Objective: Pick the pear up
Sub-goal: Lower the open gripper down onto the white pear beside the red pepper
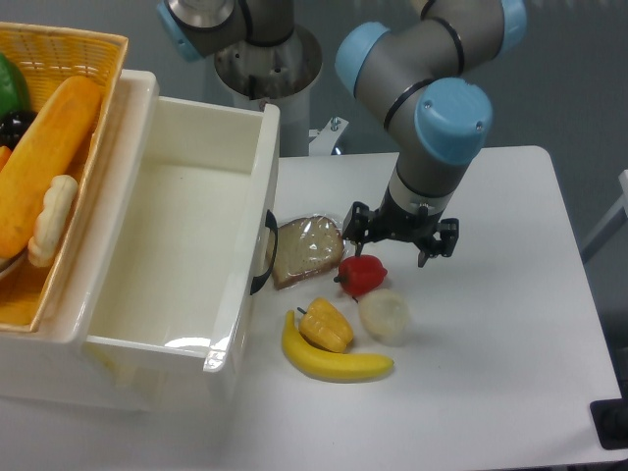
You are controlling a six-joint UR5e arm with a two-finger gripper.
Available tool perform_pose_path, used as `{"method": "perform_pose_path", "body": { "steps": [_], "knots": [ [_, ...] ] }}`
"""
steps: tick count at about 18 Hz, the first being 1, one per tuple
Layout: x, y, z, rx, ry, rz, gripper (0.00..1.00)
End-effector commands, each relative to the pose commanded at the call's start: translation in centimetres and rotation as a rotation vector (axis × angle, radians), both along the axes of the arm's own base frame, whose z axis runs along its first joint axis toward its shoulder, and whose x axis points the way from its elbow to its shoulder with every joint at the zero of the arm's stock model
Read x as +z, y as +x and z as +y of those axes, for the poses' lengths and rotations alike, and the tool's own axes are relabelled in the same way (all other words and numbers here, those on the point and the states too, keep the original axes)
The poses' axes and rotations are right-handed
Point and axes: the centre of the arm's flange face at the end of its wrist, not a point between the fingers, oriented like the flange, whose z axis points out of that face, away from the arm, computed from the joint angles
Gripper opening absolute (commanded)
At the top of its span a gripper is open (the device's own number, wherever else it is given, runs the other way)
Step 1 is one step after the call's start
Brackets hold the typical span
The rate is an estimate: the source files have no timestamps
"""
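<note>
The pear (385,316) is a small roundish cream-white fruit lying on the white table, right of the yellow bell pepper and just below the red pepper. My gripper (395,245) points down above the table behind the red pepper, up and slightly right of the pear, and does not touch it. Its black fingers (355,224) stand apart, so it is open and empty.
A red pepper (363,275) lies between gripper and pear. A yellow bell pepper (327,326) and a banana (334,361) lie left of the pear. A wrapped bread slice (306,250) leans by the white bin (245,294). A wicker basket (93,44) of food sits far left.
</note>
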Motion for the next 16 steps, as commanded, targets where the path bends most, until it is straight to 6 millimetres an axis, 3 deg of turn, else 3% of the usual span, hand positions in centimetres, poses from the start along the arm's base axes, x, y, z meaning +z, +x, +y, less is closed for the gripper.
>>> {"method": "perform_pose_path", "body": {
  "steps": [3, 8, 11, 16],
  "knots": [
    [-2.5, -0.6, 0.7, 0.071, -0.019, -0.023, 1.0],
    [-4.0, -1.1, 1.0, 0.161, -0.028, -0.029, 1.0],
    [-5.9, -2.0, 1.3, 0.198, -0.03, -0.029, 1.0],
    [-6.9, -2.8, 0.9, 0.265, -0.045, -0.045, 1.0]
  ]
}}
